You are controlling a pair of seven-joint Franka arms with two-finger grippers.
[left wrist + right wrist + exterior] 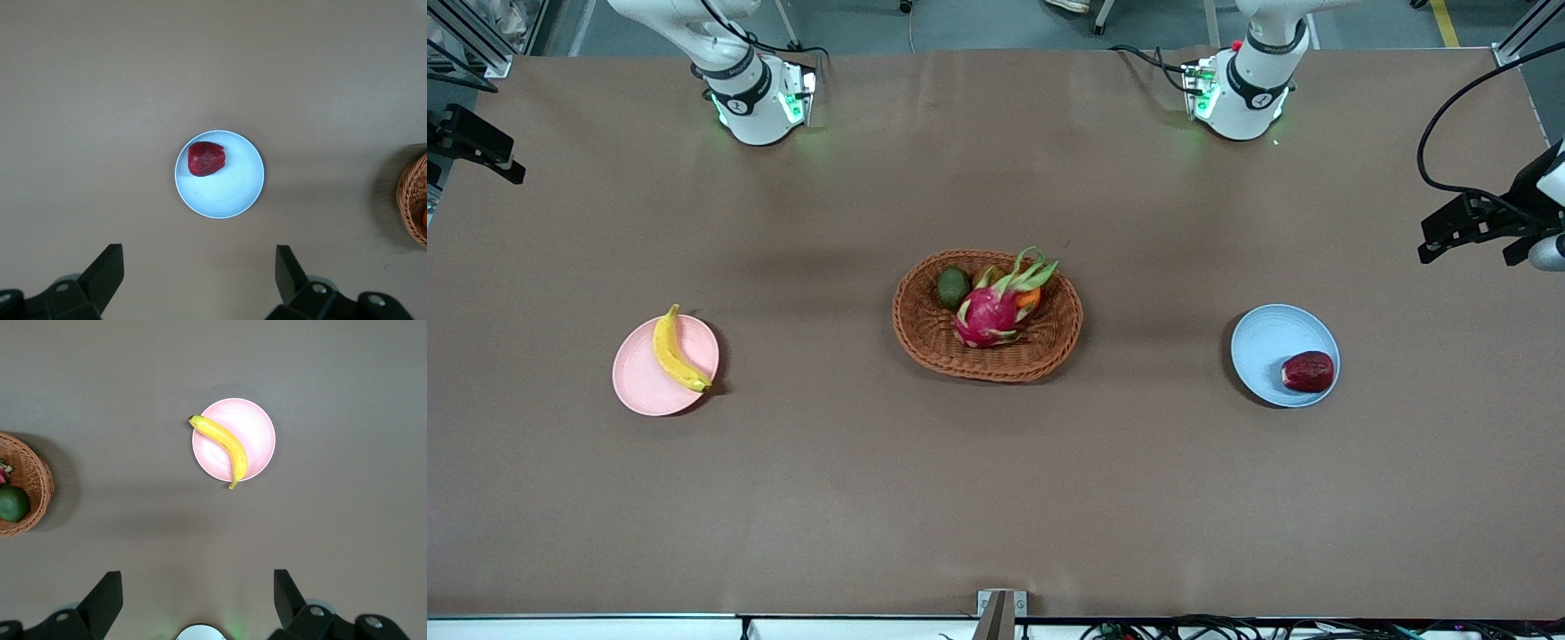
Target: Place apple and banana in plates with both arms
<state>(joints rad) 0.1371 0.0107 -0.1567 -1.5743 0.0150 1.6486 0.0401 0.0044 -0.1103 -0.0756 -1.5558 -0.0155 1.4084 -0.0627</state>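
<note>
The dark red apple lies on the light blue plate toward the left arm's end of the table. The yellow banana lies across the pale pink plate toward the right arm's end, its tips over the rim. My left gripper is open and empty, high over the table, with the apple and blue plate far below it. My right gripper is open and empty, high over the table, with the banana and pink plate far below. Both grippers show in the front view.
A brown wicker basket stands mid-table with a pink dragon fruit, a dark green avocado and an orange fruit in it. Both arm bases stand at the table's edge farthest from the front camera. Black gear hangs at each table end.
</note>
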